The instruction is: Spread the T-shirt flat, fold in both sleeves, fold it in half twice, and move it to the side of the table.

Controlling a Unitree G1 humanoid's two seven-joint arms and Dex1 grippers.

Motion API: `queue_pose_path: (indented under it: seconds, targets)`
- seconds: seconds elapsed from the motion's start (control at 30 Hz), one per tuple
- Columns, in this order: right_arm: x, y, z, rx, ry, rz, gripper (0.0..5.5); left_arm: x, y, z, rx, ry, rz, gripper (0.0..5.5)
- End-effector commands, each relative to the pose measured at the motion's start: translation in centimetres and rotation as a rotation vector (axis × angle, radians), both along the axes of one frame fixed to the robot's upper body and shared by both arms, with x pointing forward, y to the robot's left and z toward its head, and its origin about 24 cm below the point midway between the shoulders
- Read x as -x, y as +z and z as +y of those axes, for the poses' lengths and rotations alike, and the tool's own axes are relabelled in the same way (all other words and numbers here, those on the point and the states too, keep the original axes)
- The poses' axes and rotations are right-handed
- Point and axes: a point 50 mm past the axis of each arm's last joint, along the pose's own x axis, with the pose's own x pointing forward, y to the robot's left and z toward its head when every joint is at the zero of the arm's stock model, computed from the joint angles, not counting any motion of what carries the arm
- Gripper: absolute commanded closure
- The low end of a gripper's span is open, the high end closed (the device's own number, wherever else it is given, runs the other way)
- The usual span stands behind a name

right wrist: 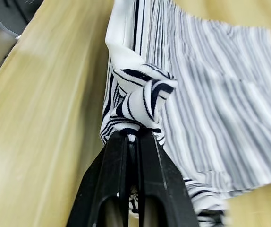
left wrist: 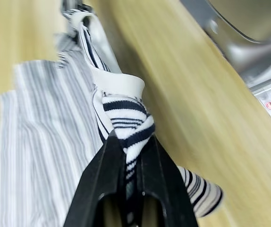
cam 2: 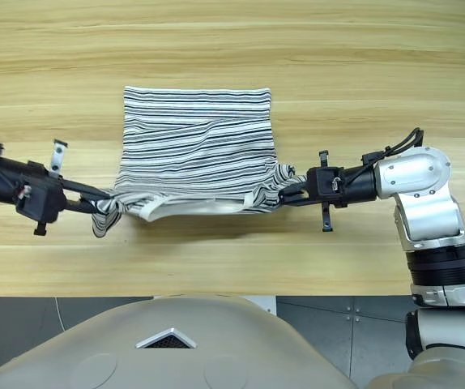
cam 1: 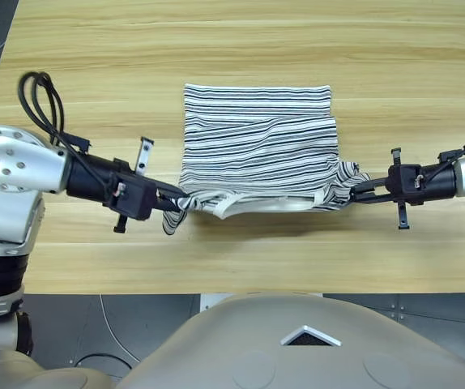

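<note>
The striped T-shirt [cam 1: 257, 138] lies partly folded at the centre of the desk [cam 1: 95, 49]. The left end effector [cam 1: 176, 201] and right end effector [cam 1: 354, 190] each clamp a near corner. Advised: lift both evenly, carry them far, and match the edges squarely.

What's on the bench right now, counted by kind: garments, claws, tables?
Striped T-shirt: 1
Claws: 2, the left claw and the right claw, each shut on a near corner of the shirt
Wooden table: 1
Total: 4
</note>
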Motion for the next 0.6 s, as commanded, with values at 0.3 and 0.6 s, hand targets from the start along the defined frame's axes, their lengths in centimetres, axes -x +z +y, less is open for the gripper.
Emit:
queue_pose_path:
  seconds: [0.3,0.6]
  targets:
    - [0.4,-1.0,1.2,0.064,0.113,0.191,3.72,2.3,-1.2,-0.2,-0.038,-0.077,0.157,3.85]
    - [-1.1,4.6,1.5,-0.196,0.167,0.249,2.56,-1.2,1.7,-0.9,0.202,0.05,0.013,2.98]
